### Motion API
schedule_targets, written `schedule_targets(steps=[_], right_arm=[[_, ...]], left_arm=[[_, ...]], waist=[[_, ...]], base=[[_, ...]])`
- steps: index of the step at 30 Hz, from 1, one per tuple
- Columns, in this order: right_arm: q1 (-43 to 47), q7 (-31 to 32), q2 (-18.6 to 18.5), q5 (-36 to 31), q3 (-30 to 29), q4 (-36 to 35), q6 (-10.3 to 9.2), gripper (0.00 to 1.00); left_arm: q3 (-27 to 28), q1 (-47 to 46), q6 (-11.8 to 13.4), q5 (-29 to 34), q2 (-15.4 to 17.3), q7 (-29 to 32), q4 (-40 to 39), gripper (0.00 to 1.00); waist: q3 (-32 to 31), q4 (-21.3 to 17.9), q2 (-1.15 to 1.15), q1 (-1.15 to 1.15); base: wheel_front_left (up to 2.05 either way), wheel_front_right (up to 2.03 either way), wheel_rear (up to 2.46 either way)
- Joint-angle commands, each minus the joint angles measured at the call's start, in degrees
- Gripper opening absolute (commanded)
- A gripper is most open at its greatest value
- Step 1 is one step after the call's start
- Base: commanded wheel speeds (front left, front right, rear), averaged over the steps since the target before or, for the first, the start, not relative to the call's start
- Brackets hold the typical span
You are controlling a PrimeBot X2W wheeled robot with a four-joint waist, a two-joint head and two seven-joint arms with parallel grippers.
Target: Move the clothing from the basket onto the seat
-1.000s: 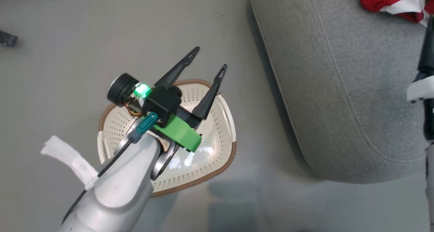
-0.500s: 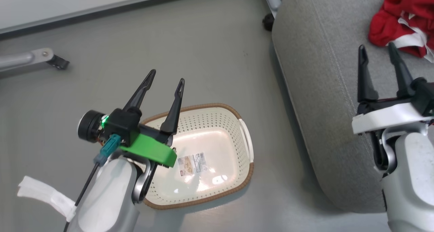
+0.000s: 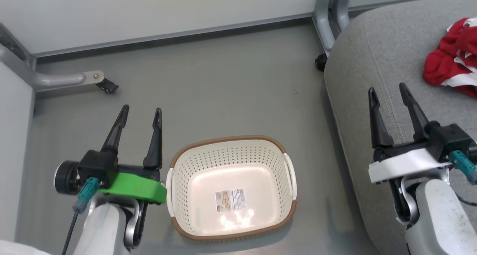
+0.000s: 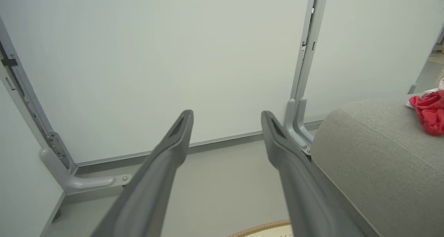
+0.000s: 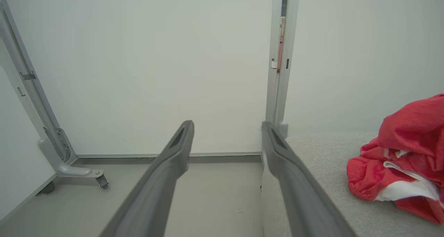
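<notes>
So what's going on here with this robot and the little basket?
A two-armed robot has the job of moving laundry from the perforated laundry basket onto the grey seat. The basket is empty, with just a label sticker on its bottom, and the red and white clothing lies bunched on the seat. The left fingers beside the basket and the right fingers over the seat's edge are spread open, holding nothing, so the job looks about done.

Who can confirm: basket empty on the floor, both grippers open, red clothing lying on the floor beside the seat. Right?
Not quite. The clothing lies on top of the seat, not on the floor, as the head view shows. The rest holds: the basket sits empty on the floor, and the left gripper and right gripper are both open.
</notes>
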Motion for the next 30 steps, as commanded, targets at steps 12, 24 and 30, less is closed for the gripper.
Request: schedule_targets(steps=[12,24,30], right_arm=[[9.09,-0.15,0.97,-0.43,0.69,-3.44,-0.04,1.00],[12.94,-0.14,0.99,1.64,0.08,-3.47,-0.04,1.00],[13.60,-0.04,0.98,1.38,0.41,-3.35,-0.04,1.00]], left_arm=[[4.93,5.89,-0.22,2.79,-2.02,-0.02,-1.99,1.00],[6.90,8.84,0.03,3.49,-3.17,-0.02,-2.37,1.00],[7.82,9.75,0.07,3.54,-3.41,-0.02,-2.56,1.00]], waist=[[-4.34,3.15,0.00,0.00],[-6.47,3.71,0.00,0.00],[-7.33,3.97,0.00,0.00]], base=[[0.00,0.00,0.00],[0.00,0.00,0.00],[0.00,0.00,0.00]])
